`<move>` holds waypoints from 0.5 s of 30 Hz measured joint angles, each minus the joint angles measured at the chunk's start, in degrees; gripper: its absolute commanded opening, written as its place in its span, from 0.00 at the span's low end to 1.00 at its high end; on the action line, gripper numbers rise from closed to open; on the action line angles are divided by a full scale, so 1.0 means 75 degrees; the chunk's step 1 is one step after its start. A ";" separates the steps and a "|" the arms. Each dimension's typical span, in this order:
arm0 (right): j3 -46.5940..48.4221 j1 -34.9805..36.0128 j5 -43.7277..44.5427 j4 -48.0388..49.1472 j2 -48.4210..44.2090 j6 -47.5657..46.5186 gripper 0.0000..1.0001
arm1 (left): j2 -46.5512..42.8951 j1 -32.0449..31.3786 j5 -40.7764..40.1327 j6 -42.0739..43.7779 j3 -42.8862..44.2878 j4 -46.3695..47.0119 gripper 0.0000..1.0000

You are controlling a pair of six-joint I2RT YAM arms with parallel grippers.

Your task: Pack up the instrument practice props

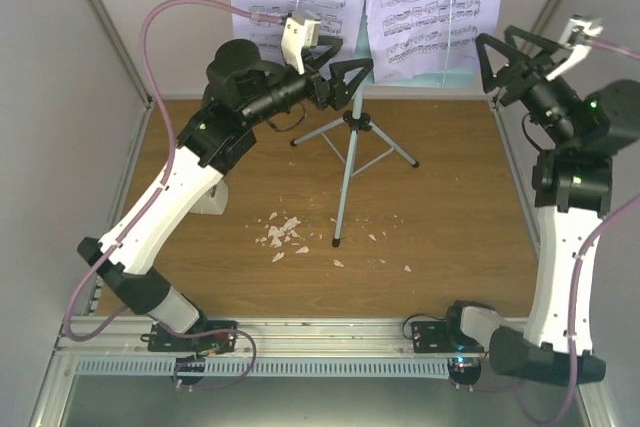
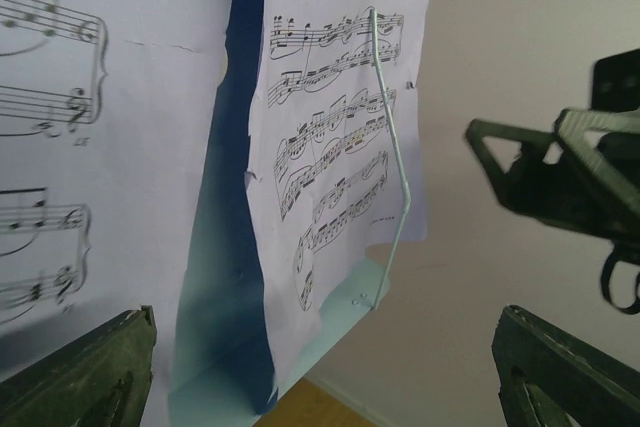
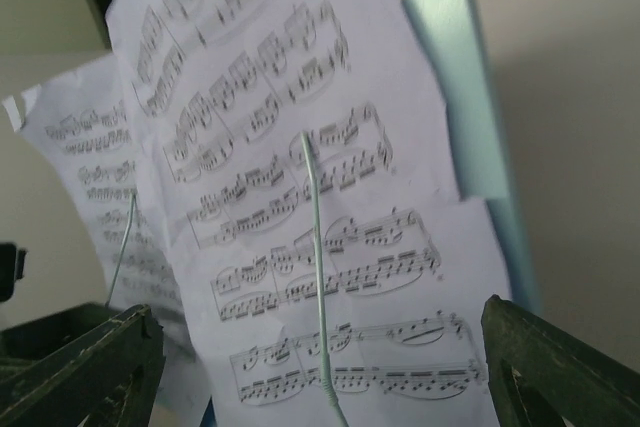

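Light-blue tripod music stand (image 1: 348, 162) upright on brown wooden tabletop (image 1: 450, 227), toward 12 o'clock. Pale lavender sheet-music pages (image 1: 420, 7) lie against its desk, under thin wire page holders (image 3: 318, 277). Left gripper (image 1: 352, 65) at the desk's 7 o'clock, fingers spread, empty. Right gripper (image 1: 500, 47) at 3 o'clock, spread, empty. Scattered white crumbs (image 1: 282, 234) at 9 o'clock of the stand's near foot.

**Crumbs on the wood beneath your pincers**

You'll find white crumbs (image 1: 283, 234) scattered on the wooden table (image 1: 460, 207), down on the near side of the left pincer (image 1: 356, 75) (a few strays lie toward the side of the right pincer (image 1: 488, 67)). A metal rail (image 1: 330, 332) edges the table, well to the near side of both pincers. A pale wall (image 1: 60, 97) stands outboard of the left one.
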 measured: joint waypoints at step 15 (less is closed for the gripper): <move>0.0694 0.0790 -0.0571 -0.0376 0.1209 -0.0017 0.68 | 0.0787 -0.0009 -0.0315 -0.0539 0.1081 -0.0388 0.70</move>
